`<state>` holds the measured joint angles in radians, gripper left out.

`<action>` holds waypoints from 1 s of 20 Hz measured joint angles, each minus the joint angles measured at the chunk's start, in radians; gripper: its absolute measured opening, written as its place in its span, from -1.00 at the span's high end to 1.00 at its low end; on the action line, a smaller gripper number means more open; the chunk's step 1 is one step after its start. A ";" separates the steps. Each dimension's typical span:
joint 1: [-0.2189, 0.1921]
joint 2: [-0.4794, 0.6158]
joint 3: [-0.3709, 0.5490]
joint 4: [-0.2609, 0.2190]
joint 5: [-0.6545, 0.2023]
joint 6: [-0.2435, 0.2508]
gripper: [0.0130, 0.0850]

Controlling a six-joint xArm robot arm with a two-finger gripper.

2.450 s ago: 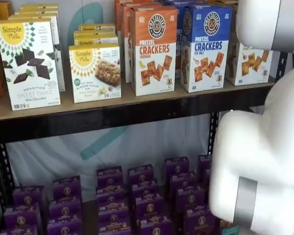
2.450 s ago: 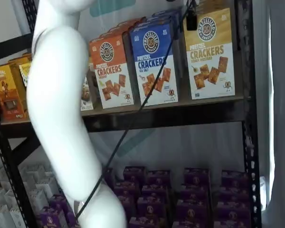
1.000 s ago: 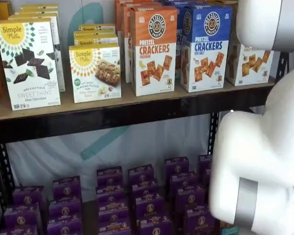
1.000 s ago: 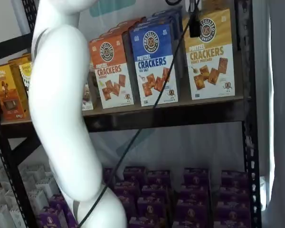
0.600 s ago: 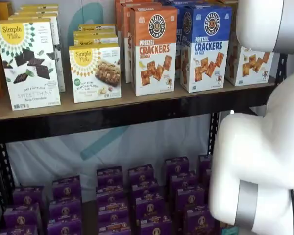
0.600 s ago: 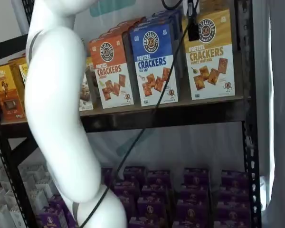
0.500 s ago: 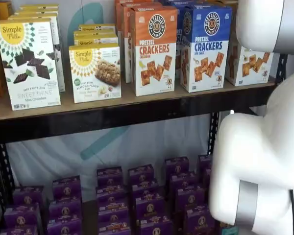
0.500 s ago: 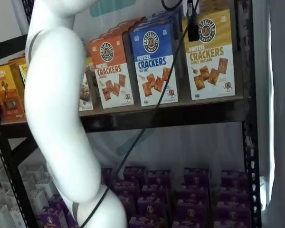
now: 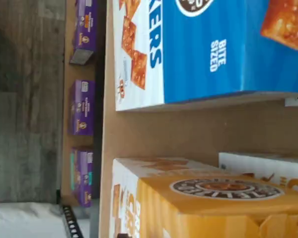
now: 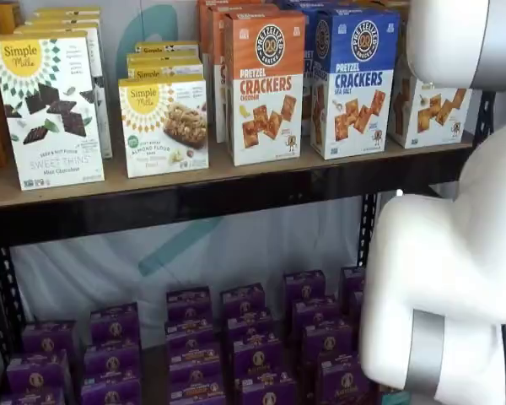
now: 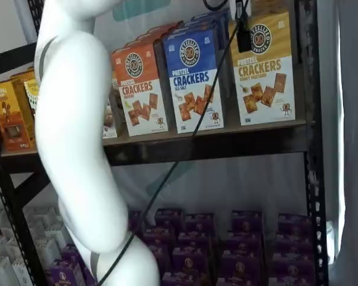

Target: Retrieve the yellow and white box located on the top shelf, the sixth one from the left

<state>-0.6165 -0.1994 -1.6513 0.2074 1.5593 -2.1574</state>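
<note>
The yellow and white box point(image 11: 265, 70) stands at the right end of the top shelf point(image 11: 227, 146), next to the black upright. In a shelf view only its white lower part point(image 10: 426, 110) shows, behind my white arm point(image 10: 455, 278). The wrist view shows its yellow top and round dark logo point(image 9: 208, 203) close up. Of my gripper point(image 11: 243, 37) only a black finger shows, hanging from the view's top edge in front of the box's upper left corner, with a cable beside it. I cannot tell whether it is open or shut.
A blue-and-white cracker box point(image 11: 194, 77) stands just left of the yellow one, then an orange one point(image 11: 140, 89). Simple Mills boxes point(image 10: 46, 110) stand further left. Purple boxes point(image 10: 244, 337) fill the lower shelf. My white arm point(image 11: 77, 149) hides the shelf's left part.
The black finger has come down a little and slightly right in front of the yellow box's top. The arm has shifted slightly. No box has moved.
</note>
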 joint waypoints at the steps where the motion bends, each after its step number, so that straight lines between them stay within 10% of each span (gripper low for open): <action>1: 0.003 0.005 -0.008 -0.012 0.008 0.002 -1.00; 20: 0.020 0.028 -0.056 -0.049 0.051 0.017 -1.00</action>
<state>-0.5960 -0.1714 -1.7076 0.1587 1.6103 -2.1404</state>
